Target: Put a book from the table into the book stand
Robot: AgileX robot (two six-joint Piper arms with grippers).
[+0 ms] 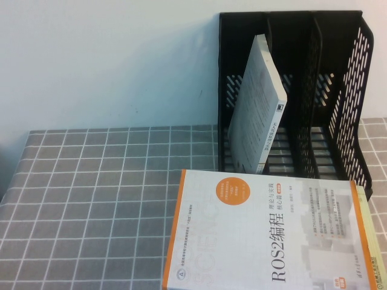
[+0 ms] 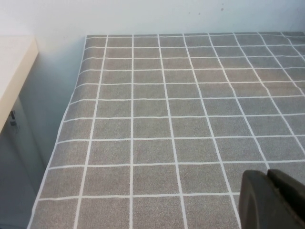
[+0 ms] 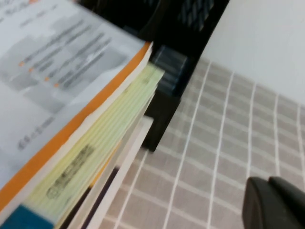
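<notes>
High view, book (image 1: pixel 259 109) tilted in book stand (image 1: pixel 338 90) left compartment, left claw (image 2: pixel 268 200), right claw (image 3: pixel 271 202) both closed, empty.

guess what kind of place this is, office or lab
Probably an office-like test bench: a black book stand with one book leaning inside, a stack topped by a ROS2 book, a grid-clothed table. Left gripper shut over bare cloth; right gripper beside the stack.

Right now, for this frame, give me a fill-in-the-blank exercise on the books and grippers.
A pale book leans in the book stand's ___ compartment, by the robot's sides.
The top book of the stack on the table is titled ___.
The left gripper hovers over bare table, the right gripper beside the stack; both are ___.
Missing: left; ROS2; shut.
</notes>
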